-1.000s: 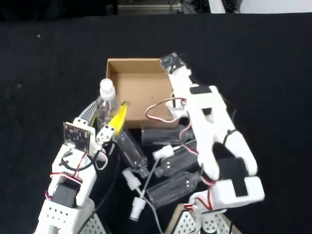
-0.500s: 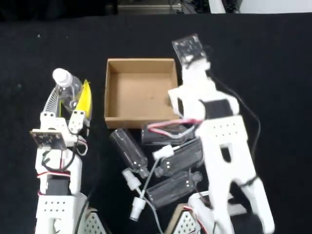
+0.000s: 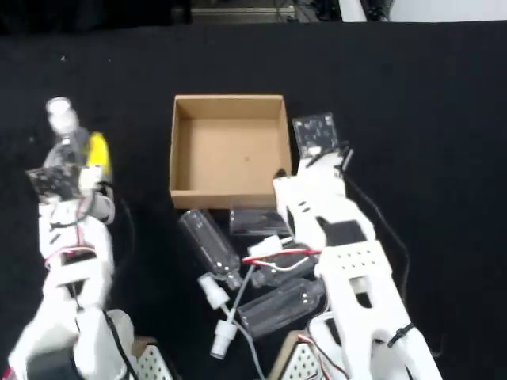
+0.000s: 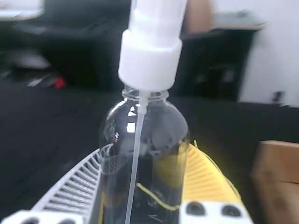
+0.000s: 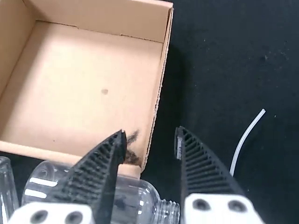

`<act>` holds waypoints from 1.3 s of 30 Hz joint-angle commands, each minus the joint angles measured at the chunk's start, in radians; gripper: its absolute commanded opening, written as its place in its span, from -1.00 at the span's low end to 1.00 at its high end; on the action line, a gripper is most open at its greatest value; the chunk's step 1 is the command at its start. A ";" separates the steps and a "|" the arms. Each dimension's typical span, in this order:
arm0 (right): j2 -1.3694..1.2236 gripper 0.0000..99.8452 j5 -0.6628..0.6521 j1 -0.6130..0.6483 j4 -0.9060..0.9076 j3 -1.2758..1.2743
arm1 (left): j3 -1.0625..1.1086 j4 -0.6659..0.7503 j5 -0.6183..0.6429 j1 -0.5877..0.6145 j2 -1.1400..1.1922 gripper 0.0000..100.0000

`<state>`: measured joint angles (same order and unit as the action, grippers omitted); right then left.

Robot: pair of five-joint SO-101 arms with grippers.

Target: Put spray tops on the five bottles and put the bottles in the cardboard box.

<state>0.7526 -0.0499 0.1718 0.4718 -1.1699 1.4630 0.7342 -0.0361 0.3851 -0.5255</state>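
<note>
Bottles are what I'm watching: one clear, round-shouldered bottle (image 4: pixel 142 140) with a white spray top (image 4: pixel 149 46) seated on its neck is being pinched across its body by the left gripper (image 3: pixel 79 152), well off to the left of the open brown cardboard box (image 3: pixel 230 99). Four more clear bottles (image 3: pixel 210 241) are lying on their sides on the black table (image 3: pixel 412 95) just in front of the box, with white spray tops (image 3: pixel 222 340) scattered among them. The right gripper (image 5: pixel 149 140) is hanging spread over the box's near right corner, above a bare-necked bottle (image 5: pixel 117 196). The bottles are looking empty, so I'd guess they're light, stiff and slick-walled. Gripping mid-body seems safest, since a top might pull off and the thin dip tubes (image 5: pixel 247 135) look bendy.
</note>
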 commanded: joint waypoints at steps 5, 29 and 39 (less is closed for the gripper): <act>0.039 -0.69 0.005 -0.021 -0.038 0.001 | -0.101 0.400 -0.002 0.291 0.413 -0.94; 0.039 -0.69 0.005 -0.025 -0.038 -0.002 | -0.154 0.881 0.000 0.470 0.982 -0.94; 0.039 -0.69 0.000 -0.025 -0.038 -0.002 | -0.154 0.916 0.003 0.550 0.993 -0.94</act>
<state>0.7541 -0.0499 0.1657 0.4626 -1.1761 1.3234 1.6333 -0.0330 0.9037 0.4687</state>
